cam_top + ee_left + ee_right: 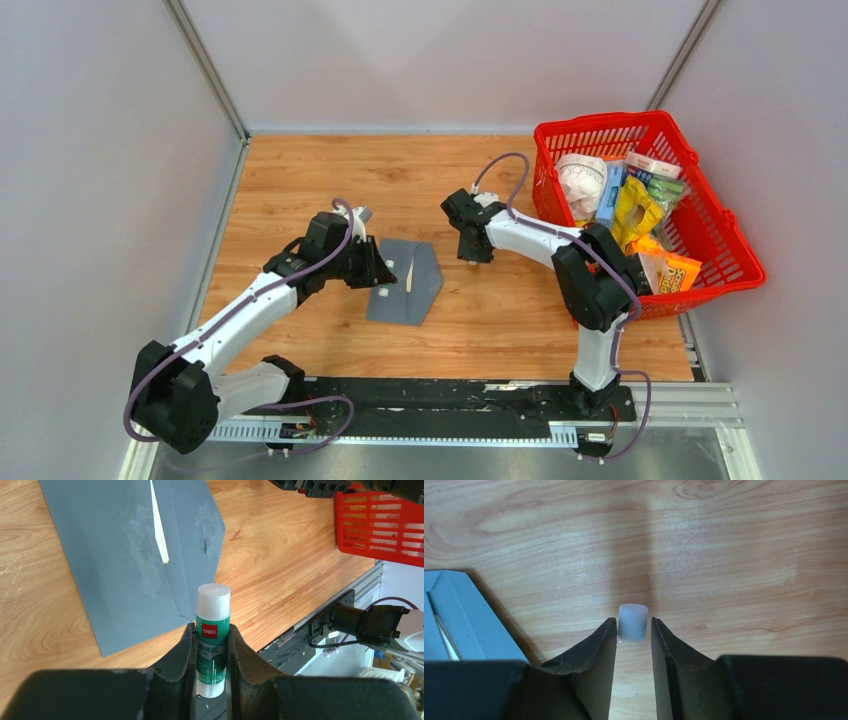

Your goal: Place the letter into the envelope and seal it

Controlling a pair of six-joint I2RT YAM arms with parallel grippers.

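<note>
Dark slate-grey envelope (405, 282) on orange-brown wood-grain table (300, 180); a pale tan letter (159, 527) edge shows. Green glue stick (213, 630), red logo, white top. Frosted white cap (632, 621). Red lattice basket (600, 120) at two o'clock.

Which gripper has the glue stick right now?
The left gripper, clamped on the green-labelled glue stick; the right gripper is empty, with only a small white cylinder standing between its open fingertips.

The left arm (245, 305) and right arm (530, 238) share white links, bulky black joints, looping purple cables (500, 165) and black wedge-shaped fingers (594, 655).
</note>
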